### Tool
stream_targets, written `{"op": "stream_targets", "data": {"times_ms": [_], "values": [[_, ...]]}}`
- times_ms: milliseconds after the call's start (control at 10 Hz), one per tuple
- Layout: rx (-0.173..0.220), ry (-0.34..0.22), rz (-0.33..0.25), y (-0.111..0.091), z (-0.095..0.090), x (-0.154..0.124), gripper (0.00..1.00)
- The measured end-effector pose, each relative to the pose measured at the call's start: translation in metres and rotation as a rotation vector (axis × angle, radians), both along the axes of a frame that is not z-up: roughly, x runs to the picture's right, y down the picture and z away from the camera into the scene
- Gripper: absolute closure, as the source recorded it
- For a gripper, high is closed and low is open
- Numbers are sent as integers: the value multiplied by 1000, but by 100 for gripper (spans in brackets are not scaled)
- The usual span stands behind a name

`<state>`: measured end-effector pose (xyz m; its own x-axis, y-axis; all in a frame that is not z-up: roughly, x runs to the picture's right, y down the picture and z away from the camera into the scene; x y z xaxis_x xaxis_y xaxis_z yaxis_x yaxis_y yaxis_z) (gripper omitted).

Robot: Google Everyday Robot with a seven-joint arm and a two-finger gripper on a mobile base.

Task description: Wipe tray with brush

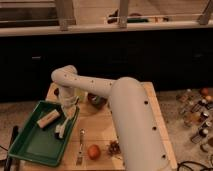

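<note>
tray (31,145) green, on wooden table (98,126) at left | tan block (48,118) lying inside tray | brush (63,126) in tray by its right rim, head down-left | gripper (69,106) at brush's upper end, above tray's right edge | fork (80,146) and orange fruit (93,151) right of tray

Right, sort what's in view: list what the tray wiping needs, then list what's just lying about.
Job:
tray, green, at the table's left
brush, head on the tray's right side
tool, above the brush handle at the tray's right rim

Lying about:
tan block in the tray
fork right of the tray
orange fruit
pine cone
</note>
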<state>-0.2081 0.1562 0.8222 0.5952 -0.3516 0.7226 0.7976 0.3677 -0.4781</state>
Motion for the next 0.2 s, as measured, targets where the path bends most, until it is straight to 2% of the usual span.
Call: {"op": "stream_targets", "data": {"times_ms": [200], "values": [[15, -60, 56, -3, 2, -10, 100]]}}
